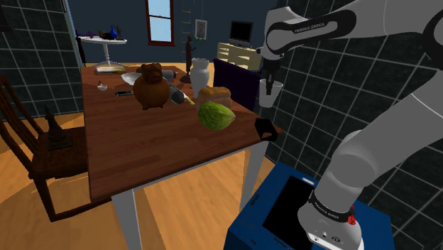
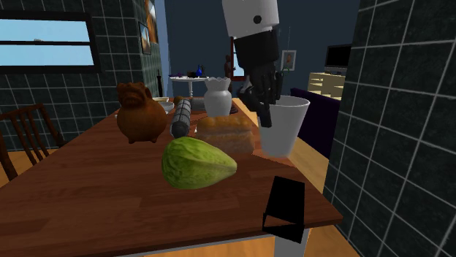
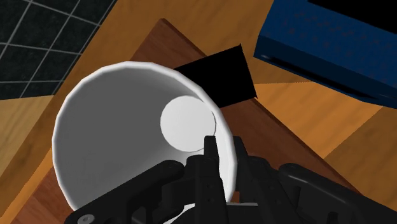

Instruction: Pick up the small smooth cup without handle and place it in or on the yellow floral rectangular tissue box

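The gripper [image 3: 219, 153] is clamped narrowly on the rim of the white cup [image 3: 114, 146], one finger inside. The wrist view shows the cup's hollow, and the shoulder view shows it hanging above the table [image 1: 163, 149] at its right edge.

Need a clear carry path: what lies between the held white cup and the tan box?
Nothing. In the second exterior view the white cup hangs beside the tan box; in the shoulder view bare tabletop separates them.

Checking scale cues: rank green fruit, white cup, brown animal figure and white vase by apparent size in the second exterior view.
1. green fruit, the nearest.
2. white cup and brown animal figure: about alike.
3. white vase, farthest back.
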You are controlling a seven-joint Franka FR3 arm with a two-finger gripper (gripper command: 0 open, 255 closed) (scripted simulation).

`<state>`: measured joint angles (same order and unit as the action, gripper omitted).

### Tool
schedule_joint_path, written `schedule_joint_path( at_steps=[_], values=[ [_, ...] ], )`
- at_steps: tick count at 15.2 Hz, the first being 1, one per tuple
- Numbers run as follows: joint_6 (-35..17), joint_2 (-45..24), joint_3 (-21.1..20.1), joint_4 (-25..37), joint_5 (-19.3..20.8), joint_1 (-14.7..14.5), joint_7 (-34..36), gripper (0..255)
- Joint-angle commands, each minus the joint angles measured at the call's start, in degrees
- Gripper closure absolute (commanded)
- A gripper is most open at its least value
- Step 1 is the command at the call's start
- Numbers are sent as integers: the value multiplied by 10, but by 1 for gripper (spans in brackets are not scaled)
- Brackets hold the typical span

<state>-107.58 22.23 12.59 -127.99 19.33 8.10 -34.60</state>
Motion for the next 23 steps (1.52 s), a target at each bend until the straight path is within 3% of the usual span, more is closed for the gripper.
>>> schedule_joint_path(
  at_steps=[1, 12, 20, 21, 23],
  values=[
    [-15, -2, 2, -13, 2, 1, 3, 255],
    [-100, -21, 10, -80, 13, 4, 22, 255],
    [-104, -22, 11, -83, 14, 5, 23, 255],
    [-104, -23, 11, -83, 14, 5, 23, 0],
    [-104, -22, 11, -83, 14, 5, 23, 0]
  ],
)
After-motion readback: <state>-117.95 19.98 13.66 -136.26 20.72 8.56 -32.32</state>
